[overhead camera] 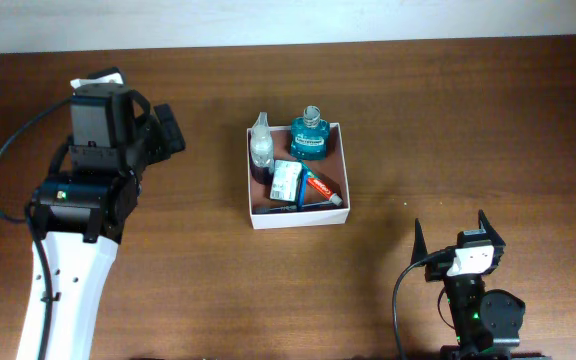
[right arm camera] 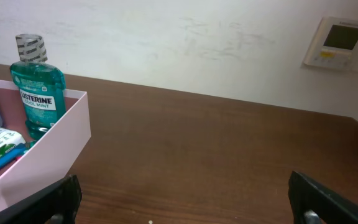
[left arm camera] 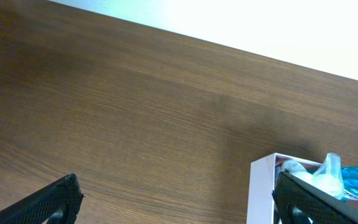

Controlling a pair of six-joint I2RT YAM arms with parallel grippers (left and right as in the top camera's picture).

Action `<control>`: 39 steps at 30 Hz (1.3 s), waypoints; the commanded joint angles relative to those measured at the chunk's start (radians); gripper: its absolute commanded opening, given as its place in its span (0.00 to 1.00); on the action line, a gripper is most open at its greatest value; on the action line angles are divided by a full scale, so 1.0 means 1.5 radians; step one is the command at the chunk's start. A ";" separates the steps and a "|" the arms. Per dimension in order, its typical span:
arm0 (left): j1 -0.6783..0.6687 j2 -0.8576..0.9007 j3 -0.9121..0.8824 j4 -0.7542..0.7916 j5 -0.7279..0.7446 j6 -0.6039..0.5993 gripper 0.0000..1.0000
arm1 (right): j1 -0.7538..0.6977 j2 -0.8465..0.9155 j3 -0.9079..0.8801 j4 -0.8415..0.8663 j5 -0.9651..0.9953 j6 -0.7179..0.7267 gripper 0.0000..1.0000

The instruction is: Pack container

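One counter [overhead camera: 418, 110] carries the container [overhead camera: 298, 218] at centre. Left tool [overhead camera: 171, 133] at its 9 o'clock and right tool [overhead camera: 452, 228] at 4 o'clock both stand with jaws spread, empty. Inside: mouthwash bottle [overhead camera: 309, 135] at 1 o'clock, carton [overhead camera: 286, 180] central.

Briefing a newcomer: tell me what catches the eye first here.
The white container at mid-table draws the eye, already filled: a teal Listerine mouthwash bottle upright in its far right corner, a clear bottle far left, a carton and toothpaste tube lying nearer. The left arm's fingers and the right arm's fingers are open, empty, apart from it.
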State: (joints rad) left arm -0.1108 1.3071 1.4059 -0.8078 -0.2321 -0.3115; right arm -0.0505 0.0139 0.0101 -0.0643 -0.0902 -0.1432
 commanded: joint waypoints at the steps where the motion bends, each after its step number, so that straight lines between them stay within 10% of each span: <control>1: 0.002 0.003 -0.001 -0.001 0.013 -0.006 0.99 | 0.004 -0.007 -0.003 -0.005 0.011 -0.004 0.99; 23: 0.023 -0.266 -0.071 -0.282 -0.016 -0.007 0.99 | 0.004 -0.007 -0.003 -0.005 0.011 -0.004 0.99; 39: 0.024 -0.499 -0.488 0.048 0.005 -0.037 0.99 | 0.004 -0.007 -0.003 -0.005 0.011 -0.004 0.98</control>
State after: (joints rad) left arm -0.0807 0.6266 0.7738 -0.7994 -0.2333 -0.3485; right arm -0.0505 0.0120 0.0101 -0.0647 -0.0860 -0.1429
